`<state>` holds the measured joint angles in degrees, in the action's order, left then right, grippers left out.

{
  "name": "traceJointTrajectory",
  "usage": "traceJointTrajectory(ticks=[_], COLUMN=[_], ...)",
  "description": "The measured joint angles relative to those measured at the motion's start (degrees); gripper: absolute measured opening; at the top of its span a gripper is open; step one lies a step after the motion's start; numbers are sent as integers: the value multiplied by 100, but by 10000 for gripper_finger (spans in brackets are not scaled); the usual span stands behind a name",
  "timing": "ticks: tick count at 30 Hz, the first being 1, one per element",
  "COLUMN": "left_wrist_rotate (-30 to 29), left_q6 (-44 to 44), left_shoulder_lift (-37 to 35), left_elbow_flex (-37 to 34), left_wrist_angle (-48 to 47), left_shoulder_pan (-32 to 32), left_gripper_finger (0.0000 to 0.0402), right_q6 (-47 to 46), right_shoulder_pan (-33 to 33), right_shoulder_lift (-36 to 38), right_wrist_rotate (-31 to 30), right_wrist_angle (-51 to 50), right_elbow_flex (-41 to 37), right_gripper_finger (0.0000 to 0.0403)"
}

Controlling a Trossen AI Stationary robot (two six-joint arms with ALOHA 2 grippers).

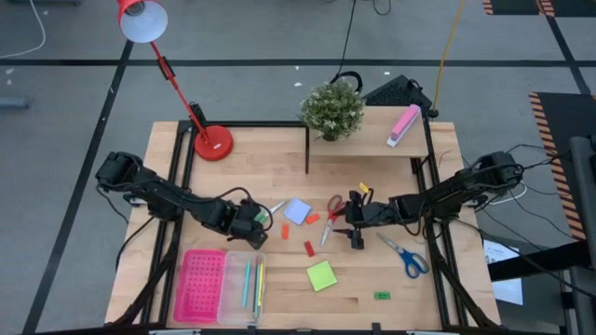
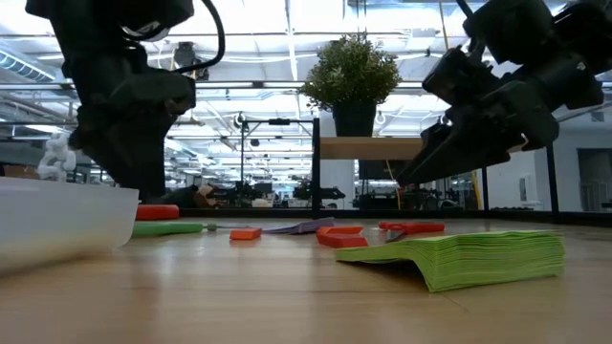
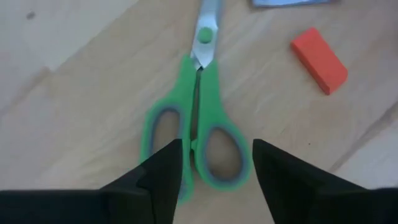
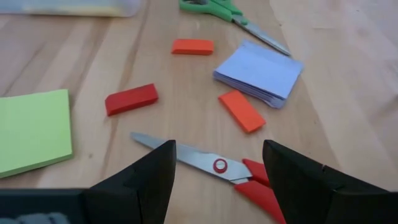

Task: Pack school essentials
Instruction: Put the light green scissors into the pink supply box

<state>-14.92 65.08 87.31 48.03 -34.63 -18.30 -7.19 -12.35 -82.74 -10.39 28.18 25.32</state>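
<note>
On the wooden table (image 1: 279, 167) the left gripper (image 3: 216, 163) is spread open over the handles of the green scissors (image 3: 196, 118), which lie flat beside an orange block (image 3: 318, 60). The right gripper (image 4: 219, 163) is also spread, just above the red scissors (image 4: 214, 167), near the pale-blue note pad (image 4: 260, 71) and the green note pad (image 4: 32, 129).

Light: you get even, bright overhead light; ceiling strips (image 2: 287, 38) glare in the low view.
Shadows: soft, short.
Focus: near table (image 2: 287, 306) blurred; wrist fingers (image 3: 161, 180) soft.
</note>
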Motion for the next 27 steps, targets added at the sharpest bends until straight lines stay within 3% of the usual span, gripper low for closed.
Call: traceJointTrajectory(ticks=[8, 27], left_wrist_rotate=[54, 24], left_q6=[81, -462], left_shoulder_lift=[8, 849], left_elbow_flex=[0, 28], left_wrist_angle=[-150, -181], left_shoulder_pan=[-7, 39], left_gripper_finger=[188, 184], right_q6=[-5, -73], right_shoulder_pan=[-16, -132], right_shoulder_lift=[0, 0], right_wrist_rotate=[-2, 0], right_wrist_angle=[0, -69], right_elbow_flex=[0, -4], right_gripper_finger=[233, 233])
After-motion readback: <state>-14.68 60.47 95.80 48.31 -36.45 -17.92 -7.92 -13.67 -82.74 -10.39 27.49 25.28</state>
